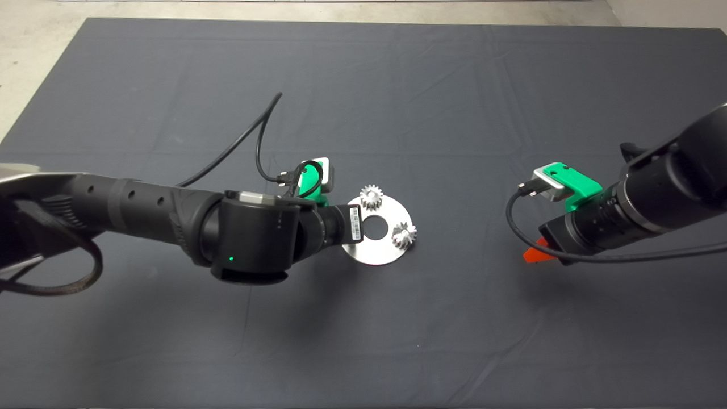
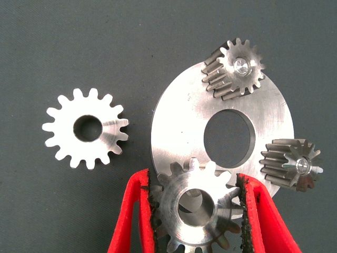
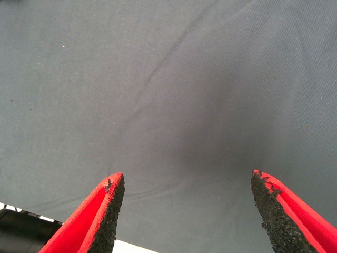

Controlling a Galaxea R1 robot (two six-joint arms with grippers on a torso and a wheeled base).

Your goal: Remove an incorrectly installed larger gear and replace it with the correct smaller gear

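A round silver plate (image 1: 377, 250) with a centre hole lies mid-mat and also shows in the left wrist view (image 2: 184, 121). Two small gears (image 2: 237, 66) (image 2: 292, 163) stand on it, and both show in the head view (image 1: 372, 196) (image 1: 404, 234). My left gripper (image 2: 194, 176) is shut on the smaller gear (image 2: 197, 208), held at the plate's rim. The larger gear (image 2: 85, 128), with a dark centre hole, lies flat on the mat beside the plate. In the head view my left arm hides it. My right gripper (image 3: 184, 179) is open and empty over bare mat, right of the plate (image 1: 537, 255).
The dark mat (image 1: 397, 85) covers the table. A black cable (image 1: 250, 136) loops up from the left wrist. Pale floor (image 1: 34, 34) shows past the mat's far left corner.
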